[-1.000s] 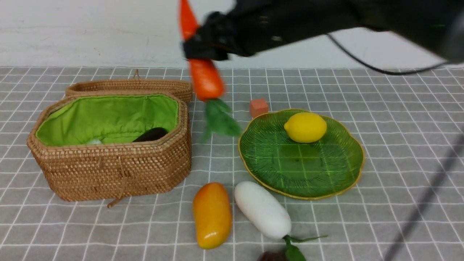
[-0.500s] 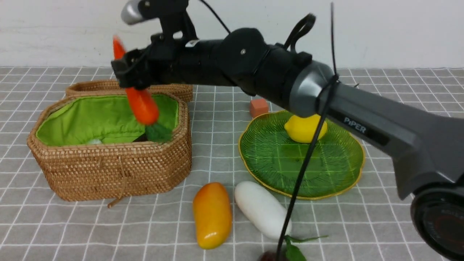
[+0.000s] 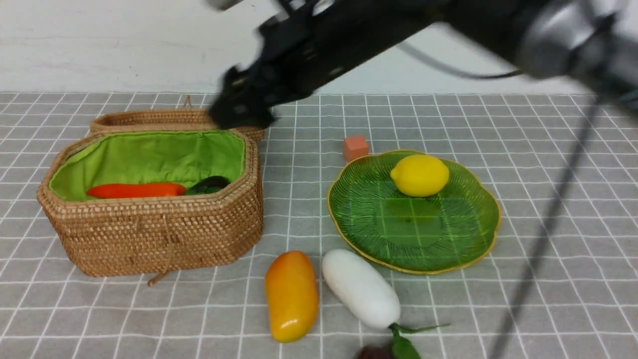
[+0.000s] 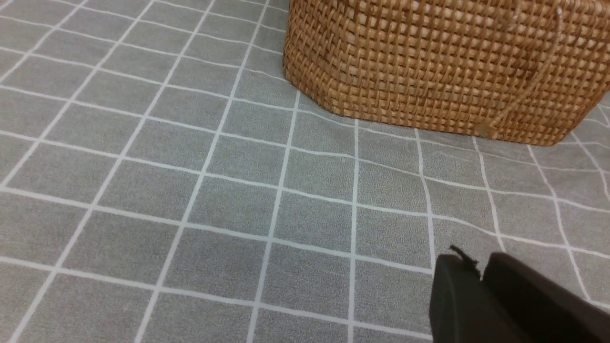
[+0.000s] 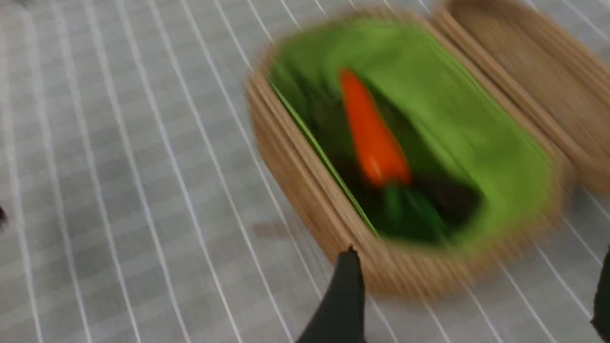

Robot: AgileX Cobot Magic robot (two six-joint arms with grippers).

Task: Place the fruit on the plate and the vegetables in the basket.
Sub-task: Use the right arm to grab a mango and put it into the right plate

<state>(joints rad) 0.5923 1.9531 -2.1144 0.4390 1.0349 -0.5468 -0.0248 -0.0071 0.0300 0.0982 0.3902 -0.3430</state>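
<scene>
The long red-orange vegetable (image 3: 134, 190) lies inside the green-lined basket (image 3: 149, 234), next to a dark vegetable (image 3: 209, 183). My right gripper (image 3: 239, 112) hovers blurred above the basket's back right corner. In the right wrist view it (image 5: 474, 295) stands open and empty, with the red-orange vegetable (image 5: 374, 138) below in the basket (image 5: 295, 157). A lemon (image 3: 419, 174) rests on the green plate (image 3: 413, 234). The mango (image 3: 291, 294) and white radish (image 3: 360, 288) lie on the cloth in front, with a dark fruit (image 3: 371, 353) at the bottom edge. My left gripper (image 4: 481, 271) is shut, low over bare cloth in front of the basket.
The woven lid (image 3: 184, 119) sits right behind the basket. A small orange cube (image 3: 356, 147) stands just behind the plate. The right arm's blurred cable (image 3: 548, 224) crosses the right side of the front view.
My right gripper carried the red-orange vegetable leftward over the basket and opened. The vegetable now lies in the basket, and the arm has risen and swung back right. The left gripper is unchanged.
</scene>
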